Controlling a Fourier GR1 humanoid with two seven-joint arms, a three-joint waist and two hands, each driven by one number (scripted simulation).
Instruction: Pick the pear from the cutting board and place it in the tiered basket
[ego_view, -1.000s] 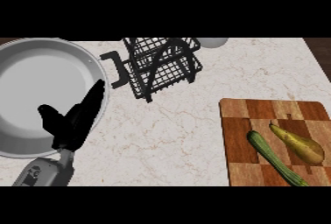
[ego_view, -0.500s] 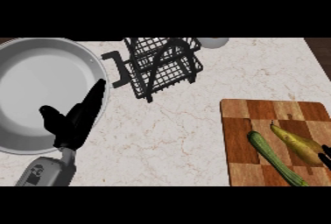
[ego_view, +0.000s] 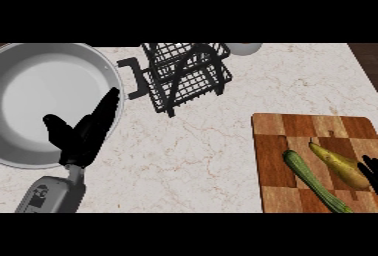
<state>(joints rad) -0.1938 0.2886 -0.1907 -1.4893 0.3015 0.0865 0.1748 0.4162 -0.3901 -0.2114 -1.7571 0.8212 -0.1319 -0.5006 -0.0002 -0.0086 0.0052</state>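
Note:
A yellow-green pear (ego_view: 339, 166) lies on the wooden cutting board (ego_view: 284, 132) at the lower right, beside a long green zucchini (ego_view: 314, 180). The black wire tiered basket (ego_view: 184, 74) stands at the top middle of the counter. My right hand (ego_view: 370, 169) shows only as fingertips at the right edge, close against the pear's right side; how its fingers stand is hidden. My left hand (ego_view: 85, 132) rests open at the left, fingers straight and pointing up over the rim of a pan, holding nothing.
A large grey pan (ego_view: 44, 95) fills the upper left, its black handle (ego_view: 133, 80) reaching toward the basket. A pale round object (ego_view: 244, 48) sits behind the basket at the top edge. Marble counter lies between pan and board.
My right hand's fingertips have come in from the right edge and moved up beside the pear. The left hand, pear and basket have not moved.

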